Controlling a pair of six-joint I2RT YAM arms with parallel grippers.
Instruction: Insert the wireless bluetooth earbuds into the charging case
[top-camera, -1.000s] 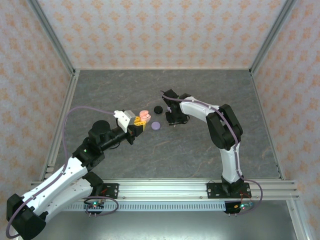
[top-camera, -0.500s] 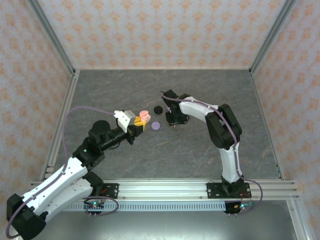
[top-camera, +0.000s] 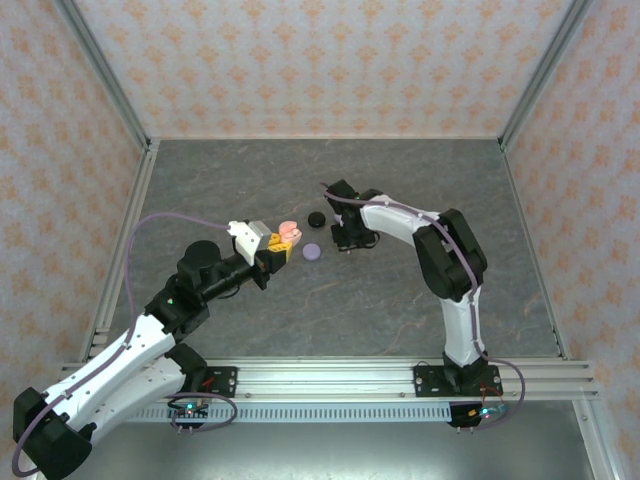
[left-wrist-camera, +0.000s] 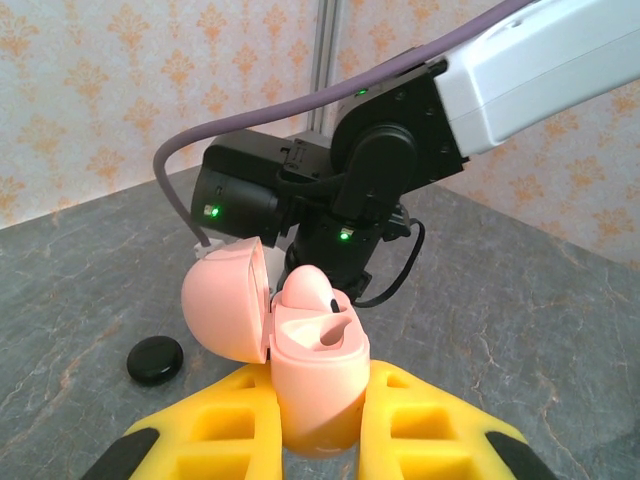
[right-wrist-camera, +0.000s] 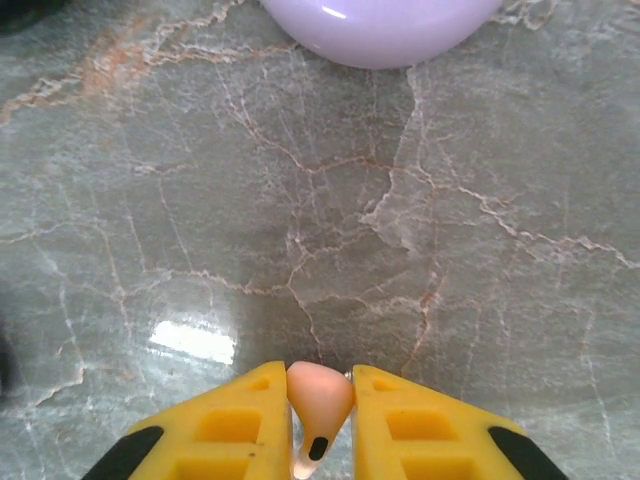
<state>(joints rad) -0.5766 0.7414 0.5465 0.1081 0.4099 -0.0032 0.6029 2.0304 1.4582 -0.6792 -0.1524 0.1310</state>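
My left gripper (left-wrist-camera: 320, 425) is shut on the pink charging case (left-wrist-camera: 318, 370), which it holds upright above the table with its lid (left-wrist-camera: 225, 305) swung open to the left. One pink earbud (left-wrist-camera: 308, 290) sits in the case, beside an empty socket. My right gripper (right-wrist-camera: 320, 412) is down at the table, shut on a second pink earbud (right-wrist-camera: 318, 398), stem pointing toward the camera. In the top view the left gripper (top-camera: 281, 245) with the case (top-camera: 290, 232) is left of centre, and the right gripper (top-camera: 345, 241) is a short way to its right.
A lavender round disc (top-camera: 312, 252) lies between the two grippers, just ahead of the right fingers (right-wrist-camera: 380, 25). A black round disc (top-camera: 317, 219) lies behind it (left-wrist-camera: 155, 360). The right arm's wrist (left-wrist-camera: 340, 200) is close behind the case. Patterned walls enclose the grey stone-look table (top-camera: 400, 320).
The right arm's elbow has shifted slightly. The left arm and the case have stayed where they were.
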